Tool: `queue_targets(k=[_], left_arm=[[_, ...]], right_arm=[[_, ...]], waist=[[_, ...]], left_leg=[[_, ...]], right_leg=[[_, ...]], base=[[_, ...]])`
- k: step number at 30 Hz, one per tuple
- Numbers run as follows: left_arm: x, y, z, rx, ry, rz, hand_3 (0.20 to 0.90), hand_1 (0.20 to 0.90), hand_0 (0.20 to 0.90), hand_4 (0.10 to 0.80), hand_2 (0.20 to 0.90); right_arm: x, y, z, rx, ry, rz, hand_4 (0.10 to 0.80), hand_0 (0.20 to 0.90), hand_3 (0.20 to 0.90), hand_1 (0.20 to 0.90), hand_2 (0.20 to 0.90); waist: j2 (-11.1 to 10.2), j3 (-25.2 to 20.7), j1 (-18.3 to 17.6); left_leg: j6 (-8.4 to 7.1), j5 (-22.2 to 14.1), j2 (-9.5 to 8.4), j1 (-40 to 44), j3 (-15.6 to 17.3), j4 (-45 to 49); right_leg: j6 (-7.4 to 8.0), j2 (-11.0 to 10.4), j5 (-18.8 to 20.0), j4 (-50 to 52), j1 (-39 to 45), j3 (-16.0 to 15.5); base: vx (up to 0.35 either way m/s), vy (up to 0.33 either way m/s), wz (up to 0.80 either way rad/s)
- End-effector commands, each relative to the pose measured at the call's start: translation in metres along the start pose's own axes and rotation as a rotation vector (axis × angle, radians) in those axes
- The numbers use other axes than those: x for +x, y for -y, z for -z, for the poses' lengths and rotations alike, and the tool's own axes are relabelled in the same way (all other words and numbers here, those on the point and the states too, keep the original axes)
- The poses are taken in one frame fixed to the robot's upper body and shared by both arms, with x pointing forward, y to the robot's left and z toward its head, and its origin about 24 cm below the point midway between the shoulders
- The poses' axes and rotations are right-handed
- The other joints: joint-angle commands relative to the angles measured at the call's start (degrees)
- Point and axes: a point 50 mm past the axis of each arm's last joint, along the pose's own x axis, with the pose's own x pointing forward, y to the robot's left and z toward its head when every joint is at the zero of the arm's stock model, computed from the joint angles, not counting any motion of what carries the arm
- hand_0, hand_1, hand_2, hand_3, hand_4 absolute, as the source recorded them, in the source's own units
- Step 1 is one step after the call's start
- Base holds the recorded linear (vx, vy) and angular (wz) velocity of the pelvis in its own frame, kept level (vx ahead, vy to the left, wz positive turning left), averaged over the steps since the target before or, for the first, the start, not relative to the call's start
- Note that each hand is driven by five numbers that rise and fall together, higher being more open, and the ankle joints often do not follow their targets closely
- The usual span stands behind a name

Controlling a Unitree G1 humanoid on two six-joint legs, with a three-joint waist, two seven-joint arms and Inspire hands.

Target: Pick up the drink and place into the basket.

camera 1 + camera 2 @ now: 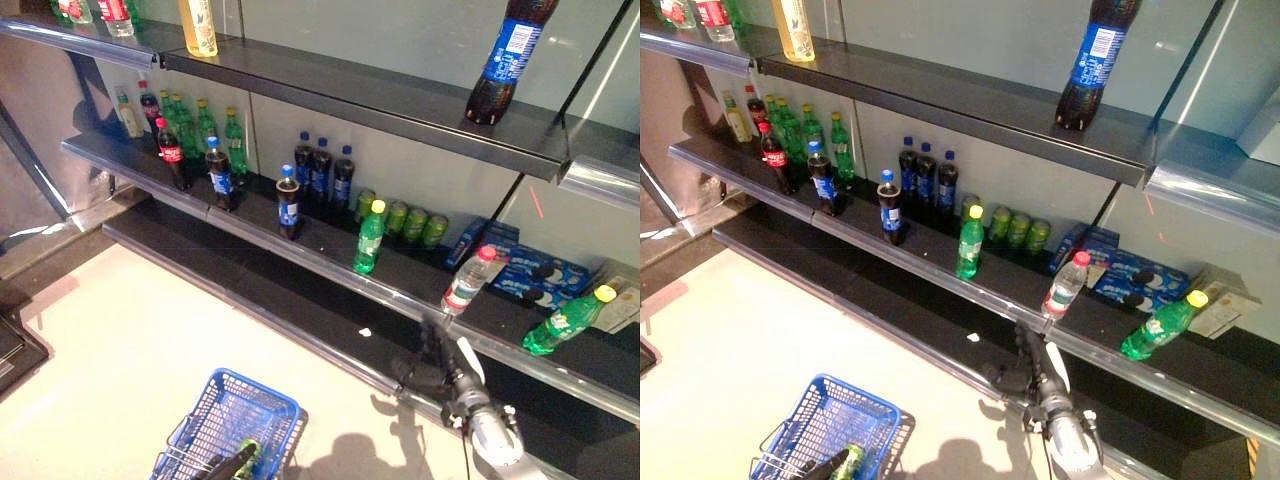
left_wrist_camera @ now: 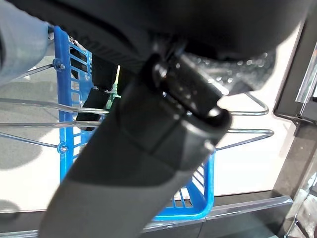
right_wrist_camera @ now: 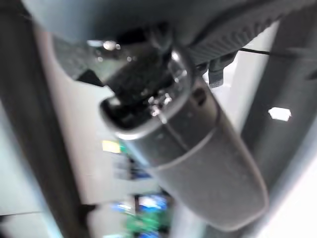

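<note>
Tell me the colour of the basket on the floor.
The basket is blue plastic with grey wire handles, clearest in the left eye view.

Basket (image 1: 232,408): blue plastic lattice, thin bare-metal wire handles.
Shelves (image 1: 330,95): dark matt boards, glossy silver metal front rails.
Bottles (image 1: 369,238): clear glossy plastic, plastic caps, film labels.
Cans (image 1: 410,222): shiny green metal.
Boxes (image 1: 530,275): blue printed card.
Floor (image 1: 120,340): pale, smooth, faint sheen.
Left hand: dark matt plastic.

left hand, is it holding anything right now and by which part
The left hand reaches into the blue basket beside a green can; whether its fingers grip the can cannot be told. The right hand holds nothing.
</note>
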Motion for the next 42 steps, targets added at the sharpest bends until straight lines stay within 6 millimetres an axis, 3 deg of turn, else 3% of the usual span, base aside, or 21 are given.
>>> queue_targets(k=[1, 7, 13, 22, 27, 32, 35, 42], left_arm=[[-0.003, -0.004, -0.006, 0.054, 0.078, 0.026, 0.200, 0.300, 0.300, 0.100, 0.300], [-0.005, -0.011, 0.000, 0.044, 0.068, 0.010, 0.200, 0.300, 0.300, 0.100, 0.300], [-0.004, -0.004, -0.002, 0.051, 0.071, 0.020, 0.200, 0.300, 0.300, 0.100, 0.300], [-0.002, 0.032, -0.011, 0.050, 0.099, 0.112, 0.200, 0.300, 0.300, 0.100, 0.300], [-0.001, 0.056, -0.027, 0.036, 0.150, 0.173, 0.200, 0.300, 0.300, 0.100, 0.300], [-0.001, 0.075, -0.039, 0.015, 0.187, 0.236, 0.200, 0.300, 0.300, 0.100, 0.300], [-0.002, 0.086, -0.045, -0.003, 0.204, 0.276, 0.200, 0.300, 0.300, 0.100, 0.300], [-0.005, 0.102, -0.056, -0.055, 0.234, 0.316, 0.200, 0.300, 0.300, 0.100, 0.300]], right_arm=[[0.008, 0.038, -0.083, -0.024, 0.468, 0.209, 0.800, 0.900, 0.900, 0.900, 0.900], [-0.002, 0.066, -0.110, -0.011, 0.600, 0.467, 0.800, 0.900, 0.900, 0.900, 0.900], [0.003, 0.072, -0.117, 0.106, 0.617, 0.587, 0.800, 0.900, 0.900, 0.900, 0.900], [0.025, 0.059, -0.134, 0.171, 0.655, 0.636, 0.800, 0.900, 0.900, 0.900, 0.900], [0.039, 0.055, -0.154, 0.292, 0.717, 0.695, 0.800, 0.900, 0.900, 0.900, 0.900], [0.056, 0.048, -0.189, 0.325, 0.787, 0.714, 0.800, 0.900, 0.900, 0.900, 0.900], [0.064, 0.054, -0.205, 0.340, 0.802, 0.783, 0.800, 0.900, 0.900, 0.900, 0.900], [0.072, 0.067, -0.212, 0.437, 0.776, 0.931, 0.800, 0.900, 0.900, 0.900, 0.900]], waist=[[1.96, -0.11, -0.14], [2.42, -0.06, -0.07], [2.86, 2.22, 0.58], [5.40, 7.68, 1.83], [5.91, 12.66, 2.10], [6.99, 16.98, 2.52], [7.72, 19.20, 2.69], [8.45, 22.50, 2.94]], left_leg=[[-0.04, -1.52, 1.84, 0.48, 3.29, 0.31], [0.02, -1.86, 1.82, 1.04, 4.21, 1.24], [-0.23, -3.17, 1.87, -2.34, 2.59, 8.02], [-0.40, -2.43, 1.00, -9.14, -0.58, 11.97], [-0.37, -2.31, 0.38, -13.81, -1.70, 14.94], [-0.35, -2.35, -0.25, -17.66, -2.65, 18.26], [-0.41, -2.00, -0.41, -20.36, -2.82, 20.07], [-0.46, -1.56, -0.28, -23.60, -2.84, 22.03]], right_leg=[[3.71, -2.42, -0.27, 0.72, 0.33, 1.74], [3.33, -2.22, -1.44, 2.09, 0.04, 1.76], [1.54, -1.22, -3.73, 7.28, -2.19, 1.64], [0.03, -1.47, -4.79, 11.84, -8.11, 1.00], [-0.47, -2.13, -4.81, 14.10, -11.81, 0.63], [-1.27, -2.87, -4.94, 16.73, -15.03, 0.62], [-1.69, -3.27, -5.09, 18.48, -17.44, 0.68], [-2.27, -3.34, -5.48, 20.44, -20.10, 0.79]], base=[[0.048, 0.027, -0.01], [0.052, 0.007, -0.02], [0.005, -0.003, -0.01], [-0.088, 0.027, 0.02], [-0.180, -0.005, 0.07], [-0.103, 0.022, -0.04], [-0.098, 0.026, -0.02], [-0.046, 0.016, -0.02]])
